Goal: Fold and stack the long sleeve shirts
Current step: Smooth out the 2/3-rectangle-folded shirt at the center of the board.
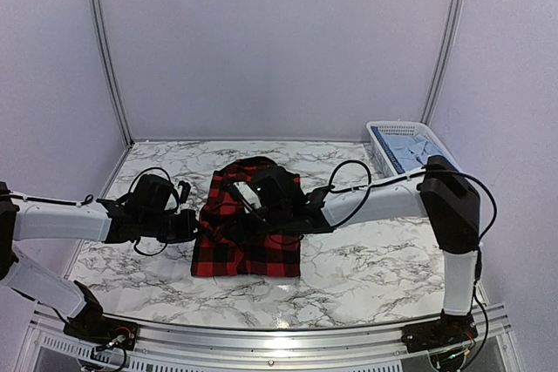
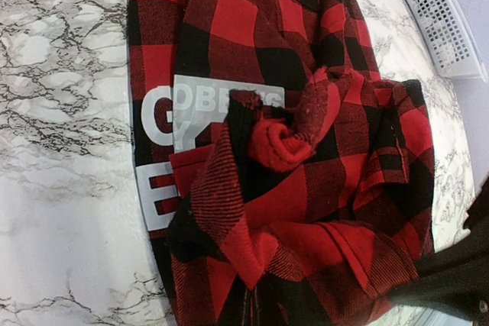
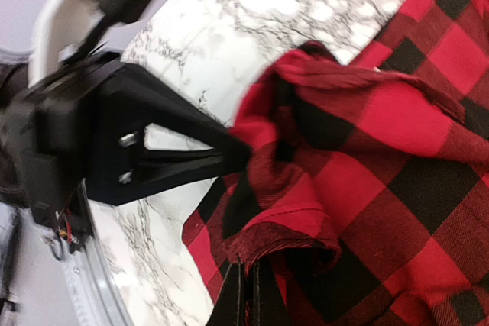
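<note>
The red-and-black check shirt lies bunched in the middle of the marble table. My left gripper is at its left edge, and its fingers are shut on a fold of the check cloth. My right gripper reaches over the shirt from the right, and its fingers are shut on a hem fold of the shirt. The left gripper pinches the cloth just beside it. The pale blue shirt lies in the white basket at the back right.
A white patch with grey letters shows on the shirt. The white lattice basket stands at the table's far right corner. The right arm crosses low over the shirt. Bare marble lies right of the shirt.
</note>
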{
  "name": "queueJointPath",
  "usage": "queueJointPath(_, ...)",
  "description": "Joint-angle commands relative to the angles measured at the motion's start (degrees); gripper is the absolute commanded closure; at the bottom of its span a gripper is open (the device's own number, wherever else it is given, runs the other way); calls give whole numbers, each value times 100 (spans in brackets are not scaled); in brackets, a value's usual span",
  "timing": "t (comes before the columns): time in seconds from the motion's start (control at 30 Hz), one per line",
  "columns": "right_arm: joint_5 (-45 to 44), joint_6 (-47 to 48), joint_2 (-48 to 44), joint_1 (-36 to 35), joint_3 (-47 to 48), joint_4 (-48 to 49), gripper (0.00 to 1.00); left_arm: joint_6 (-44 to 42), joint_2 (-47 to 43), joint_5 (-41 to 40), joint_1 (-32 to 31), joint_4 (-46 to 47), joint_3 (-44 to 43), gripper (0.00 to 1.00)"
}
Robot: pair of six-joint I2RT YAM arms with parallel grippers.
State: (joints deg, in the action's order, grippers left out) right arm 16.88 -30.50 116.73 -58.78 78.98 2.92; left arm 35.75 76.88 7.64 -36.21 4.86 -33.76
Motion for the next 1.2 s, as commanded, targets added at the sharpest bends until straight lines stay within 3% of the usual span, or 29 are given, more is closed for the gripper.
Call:
queueJointPath(0.0, -1501, 1231, -339, -508, 296, -788, 100, 68, -79, -134, 26, -430, -160, 100)
queueJointPath(0.1, -1965, 1540, -313, -743, 241, -826, 100, 99, -12, -219, 34, -598, -204, 100)
queueJointPath(0.3, -2135, 1831, -95, -981, 182, -814, 98, 178, -53, -154, 50, -757, -207, 86)
queueJointPath(0.67, -1947, 1793, 83, -992, -15, -478, 74, 243, -674, 365, 11, -1156, -434, 79)
queueJointPath(0.87, -1896, 1788, -94, -1003, -320, -179, 62, 321, -381, 489, -72, -950, -576, 77)
queueJointPath(1.17, -1964, 1854, -484, -1002, -782, 213, 56, 269, 477, 686, -407, -714, -1079, 68)
